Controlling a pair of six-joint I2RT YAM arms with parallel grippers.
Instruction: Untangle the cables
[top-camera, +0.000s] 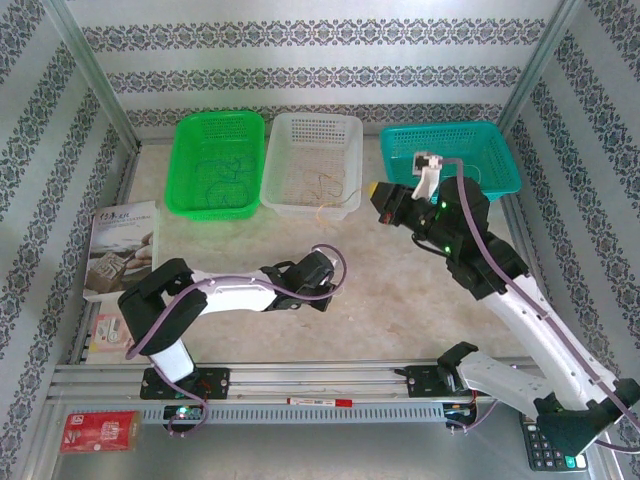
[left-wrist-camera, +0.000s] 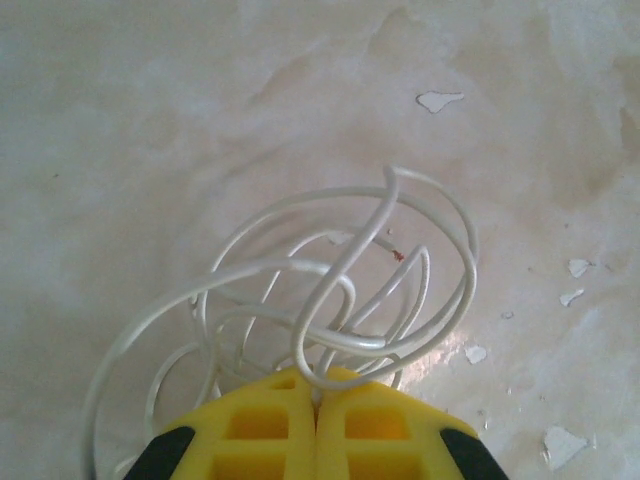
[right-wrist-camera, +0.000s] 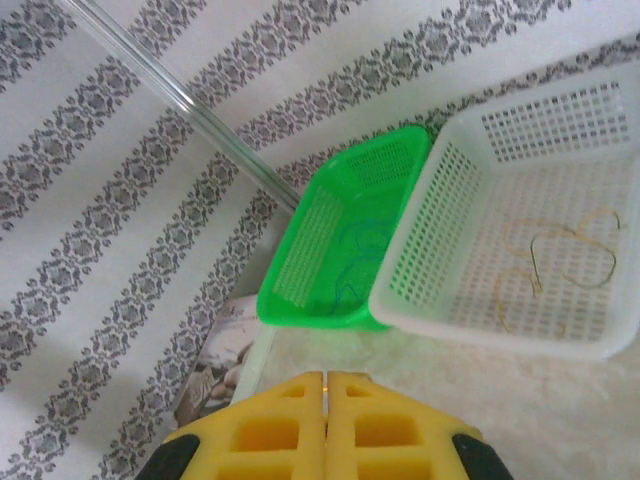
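Left wrist view shows my left gripper (left-wrist-camera: 316, 388) pinching the white cable (left-wrist-camera: 345, 300) at mid table (left-wrist-camera: 150, 120) (light and springy, I judge, so gripping one strand suits), while the right gripper (right-wrist-camera: 326, 385) is pressed together, holding a yellow cable.

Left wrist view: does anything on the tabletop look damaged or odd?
Yes. The tabletop has pale chipped patches: the clearest beyond the white cable, more near the right edge. They look like flaked surface coating rather than spilled bits. The cable, pinched in the shut left hand, is a loose coil, nothing odd there.
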